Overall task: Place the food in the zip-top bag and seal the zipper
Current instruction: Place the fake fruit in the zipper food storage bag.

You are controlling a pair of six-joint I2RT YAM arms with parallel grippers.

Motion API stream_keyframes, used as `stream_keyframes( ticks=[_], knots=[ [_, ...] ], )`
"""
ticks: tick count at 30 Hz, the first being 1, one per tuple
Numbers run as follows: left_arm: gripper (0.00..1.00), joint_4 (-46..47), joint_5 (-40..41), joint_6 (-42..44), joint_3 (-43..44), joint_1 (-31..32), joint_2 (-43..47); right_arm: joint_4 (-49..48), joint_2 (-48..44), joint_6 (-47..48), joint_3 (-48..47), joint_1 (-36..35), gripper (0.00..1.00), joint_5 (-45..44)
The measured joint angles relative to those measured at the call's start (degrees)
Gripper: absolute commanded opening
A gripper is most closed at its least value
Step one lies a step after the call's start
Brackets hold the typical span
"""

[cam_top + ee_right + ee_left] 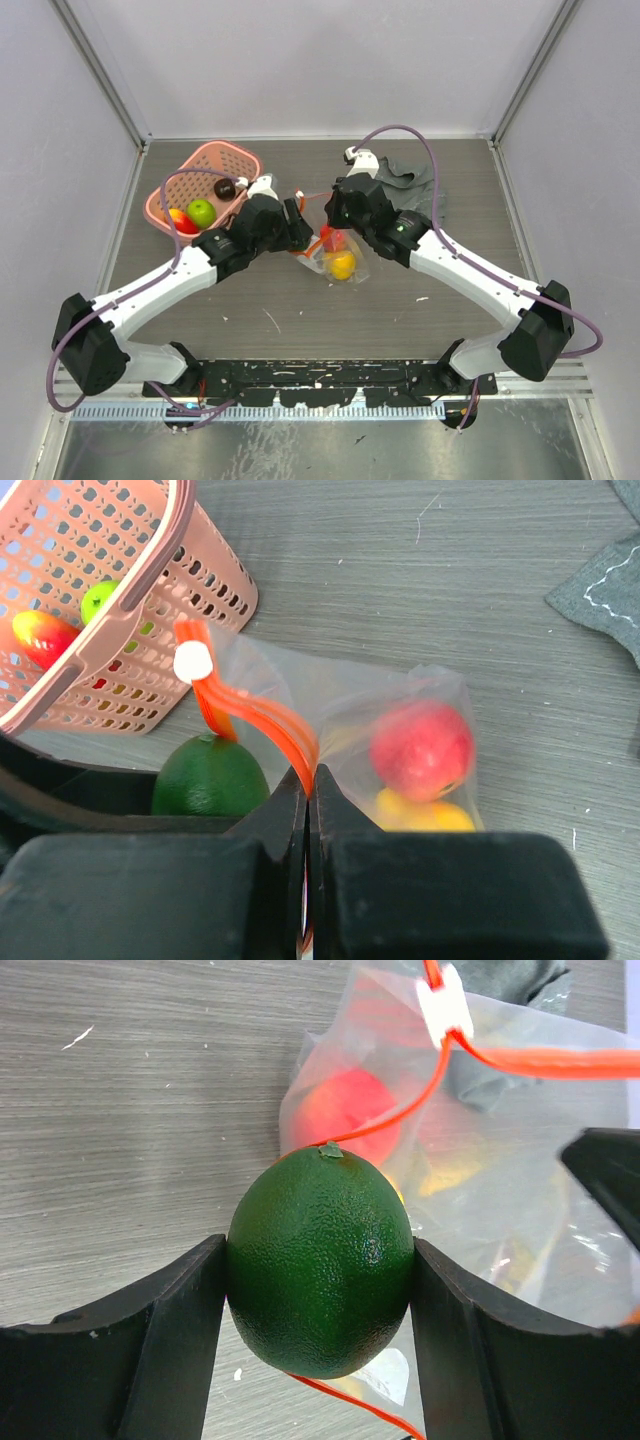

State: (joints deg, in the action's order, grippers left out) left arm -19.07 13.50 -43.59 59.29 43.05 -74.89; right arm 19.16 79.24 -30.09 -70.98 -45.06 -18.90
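My left gripper (pixel 318 1295) is shut on a dark green lime (pixel 320 1230) and holds it just in front of the zip-top bag's (pixel 500 1190) mouth. My right gripper (pixel 310 785) is shut on the red-orange zipper strip (pixel 262 720) and lifts the mouth edge. The white slider tab (pixel 192 662) sits at the strip's far end. The bag (pixel 338 255) lies mid-table and holds a red fruit (pixel 420 748) and a yellow one (pixel 425 815). The lime also shows in the right wrist view (pixel 208 777), left of my jaws.
A pink lattice basket (pixel 205 165) stands at the back left with a bright green fruit (pixel 201 211), a red-yellow one (pixel 180 220) and a dark one (pixel 225 187) inside. A grey cloth (pixel 410 180) lies behind the right arm.
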Motion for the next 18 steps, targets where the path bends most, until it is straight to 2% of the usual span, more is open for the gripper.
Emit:
stream_keyframes(
  ticks=[9,14,18],
  knots=[
    [0.44,0.2,-3.6,-0.7,0.4,0.0,7.3,-3.4,0.2,-1.6,2.6,0.0,0.01,0.7],
    [0.45,1.5,-5.3,-1.6,0.4,0.0,7.2,-4.9,0.9,-2.3,2.6,0.0,0.01,2.3],
    [0.50,3.3,-6.4,-2.5,0.4,0.0,6.3,-5.5,1.1,-2.7,2.7,0.0,0.02,3.0]
  ],
)
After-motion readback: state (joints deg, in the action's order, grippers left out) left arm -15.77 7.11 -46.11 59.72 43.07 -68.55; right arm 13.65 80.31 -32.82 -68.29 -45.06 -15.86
